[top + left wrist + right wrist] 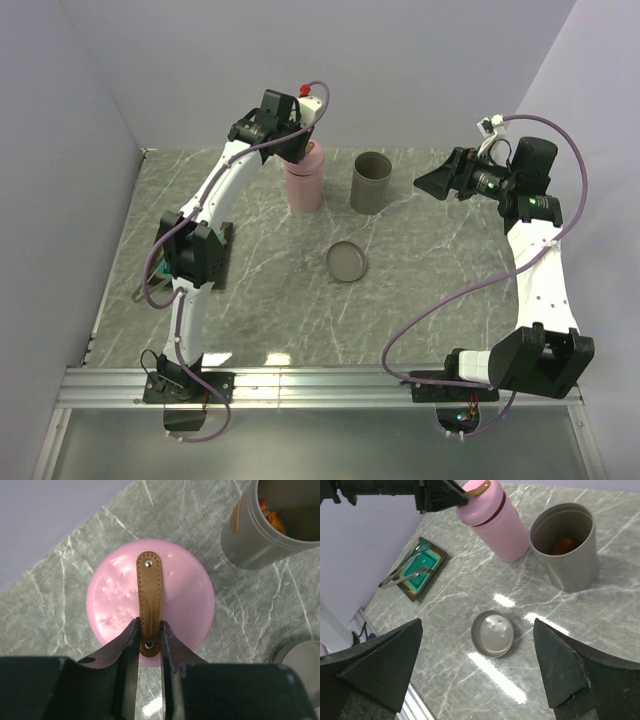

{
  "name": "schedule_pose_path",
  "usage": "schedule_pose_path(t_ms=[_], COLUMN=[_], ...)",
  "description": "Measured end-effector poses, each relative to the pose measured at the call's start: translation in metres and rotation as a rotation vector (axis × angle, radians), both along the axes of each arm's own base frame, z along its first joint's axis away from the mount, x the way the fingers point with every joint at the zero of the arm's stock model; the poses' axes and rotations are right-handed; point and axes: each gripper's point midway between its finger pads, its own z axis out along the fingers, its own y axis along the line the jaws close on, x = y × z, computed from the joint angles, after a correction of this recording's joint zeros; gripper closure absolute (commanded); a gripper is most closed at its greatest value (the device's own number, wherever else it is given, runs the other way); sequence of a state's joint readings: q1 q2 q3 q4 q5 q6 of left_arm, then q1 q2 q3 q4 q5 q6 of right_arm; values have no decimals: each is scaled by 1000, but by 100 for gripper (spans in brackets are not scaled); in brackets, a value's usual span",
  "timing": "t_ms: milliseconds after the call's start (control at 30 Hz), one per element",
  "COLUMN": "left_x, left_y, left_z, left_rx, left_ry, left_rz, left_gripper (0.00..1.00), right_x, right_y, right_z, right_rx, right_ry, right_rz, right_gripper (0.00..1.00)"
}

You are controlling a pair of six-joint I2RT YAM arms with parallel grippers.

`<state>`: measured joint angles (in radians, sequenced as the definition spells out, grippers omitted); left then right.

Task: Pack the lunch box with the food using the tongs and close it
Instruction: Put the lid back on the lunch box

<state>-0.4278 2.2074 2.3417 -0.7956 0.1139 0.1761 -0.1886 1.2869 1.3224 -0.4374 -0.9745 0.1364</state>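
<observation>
Left fingers (131, 645) pinch the near end of the brown strap (149, 590), which runs lengthwise up the frame atop the pink jar (185, 600); right fingers (385, 665) spread wide, empty; food (274, 520) sits in the grey cup (250, 545), upper right; tongs (400, 577) lie far left.

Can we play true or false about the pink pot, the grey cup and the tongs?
1. The left gripper pinches the brown strap on the pink pot. True.
2. The grey cup is empty. False: food lies inside.
3. The tongs lie on the teal tray. True.
4. The right gripper holds the grey lid. False: it is open, and the lid lies on the table.
</observation>
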Motion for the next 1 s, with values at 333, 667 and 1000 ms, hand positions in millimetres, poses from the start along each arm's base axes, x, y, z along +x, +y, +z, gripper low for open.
schedule_pose_path(t_ms=[333, 667, 1000], left_x=[6, 8, 8], left_y=[-3, 3, 4], left_z=[-26, -29, -35], left_rx=[1, -20, -40], left_ry=[48, 72, 94], left_rz=[-14, -14, -26], left_gripper=[100, 100, 100], right_x=[-2, -1, -3], right_y=[3, 3, 6], right_z=[-4, -2, -6], right_rx=[19, 29, 49], right_ry=[15, 10, 31], right_rz=[13, 14, 25], right_gripper=[4, 5, 7])
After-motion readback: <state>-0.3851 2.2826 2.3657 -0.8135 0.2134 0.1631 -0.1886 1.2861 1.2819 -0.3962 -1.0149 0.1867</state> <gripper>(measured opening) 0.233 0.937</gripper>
